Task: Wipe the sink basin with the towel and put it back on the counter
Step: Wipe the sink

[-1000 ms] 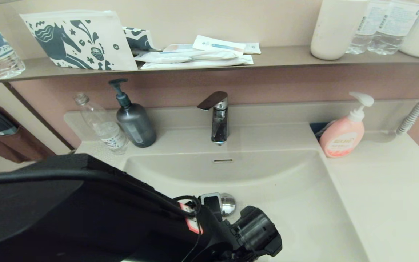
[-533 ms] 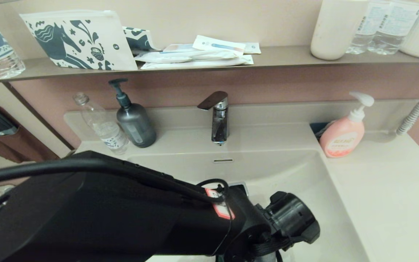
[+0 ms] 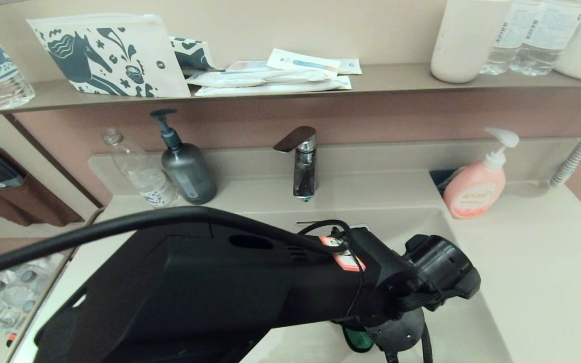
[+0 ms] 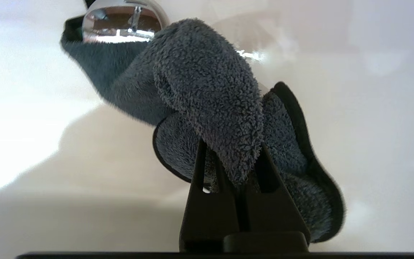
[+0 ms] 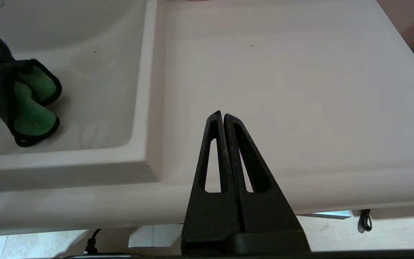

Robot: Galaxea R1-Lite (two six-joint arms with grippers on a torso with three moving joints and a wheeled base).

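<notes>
- The right gripper (image 5: 222, 117) is parked nearest, its fingers pressed together on nothing, above the near edge of the counter (image 5: 282, 90) to the right of the bowl.
- The left gripper (image 4: 230, 158) is down in the sink basin (image 3: 416, 227), jaws clamped on a bunched fold of the towel (image 4: 207, 97); in the head view the arm hides most of it, and only a green scrap shows beneath the wrist.
- The towel is bunched, charcoal face up and green folds below, so little of it seems to touch the bowl; wiping well probably calls for pressing lower.
- Just beyond the towel sits the chrome drain plug (image 4: 122, 16), its far corner touching it; strokes should skirt it lest the cloth snag.
</notes>
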